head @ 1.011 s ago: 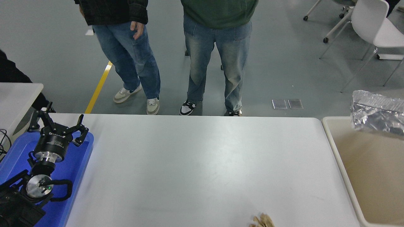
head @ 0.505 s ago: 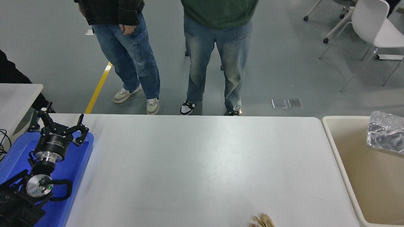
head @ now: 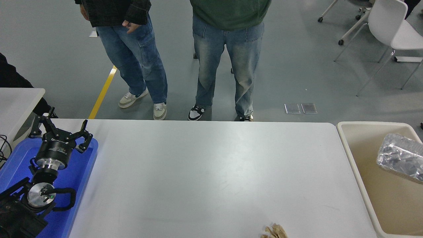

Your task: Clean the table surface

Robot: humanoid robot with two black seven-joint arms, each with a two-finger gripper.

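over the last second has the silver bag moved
Yes. The silver bag has dropped lower, from overlapping the far rim of the beige bin to fully inside its walls.

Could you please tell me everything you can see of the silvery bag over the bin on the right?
The silvery bag looks like crinkled, shiny foil or clear plastic, roughly rectangular and tilted, its right end cut off by the picture's edge. It shows within the outline of the beige bin, near its right side, beside the table. No claw shows on it. Whether it rests on the bin's floor or is in the air cannot be told.
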